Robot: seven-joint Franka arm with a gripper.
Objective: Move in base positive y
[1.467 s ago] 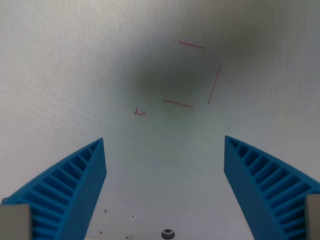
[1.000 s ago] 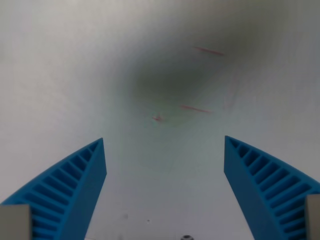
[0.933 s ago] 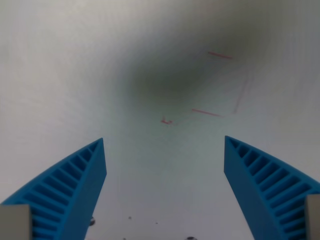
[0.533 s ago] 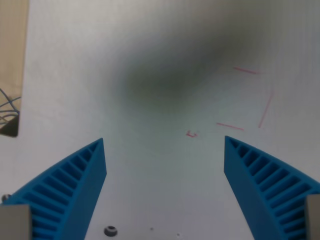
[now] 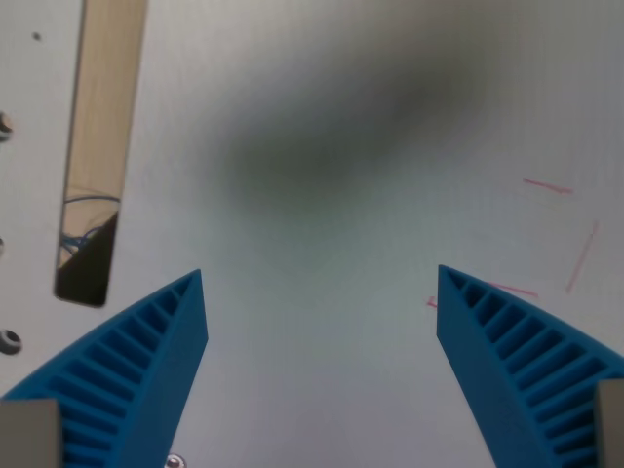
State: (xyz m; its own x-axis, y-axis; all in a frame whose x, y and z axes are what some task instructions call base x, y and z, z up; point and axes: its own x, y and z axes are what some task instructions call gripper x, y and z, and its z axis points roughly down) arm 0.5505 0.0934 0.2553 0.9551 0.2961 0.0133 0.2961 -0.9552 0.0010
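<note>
My gripper (image 5: 322,302) is open and empty, its two blue ribbed fingers (image 5: 146,380) wide apart at the bottom of the wrist view. It hangs above a flat white table surface (image 5: 322,97). Thin red pen lines (image 5: 565,234) forming part of a square sit on the surface at the wrist view's right, partly behind the right finger. A soft dark shadow (image 5: 322,146) lies on the surface above the middle.
A long narrow slot (image 5: 97,156) in the white surface runs down the wrist view's left, showing wood and blue wires below. Small screws (image 5: 8,339) sit along the left edge and one (image 5: 174,460) near the bottom.
The whole scene has shifted towards the wrist view's right and downwards, so the camera has moved. The red lines went from the middle to the right edge, and the slot came into view at the left.
</note>
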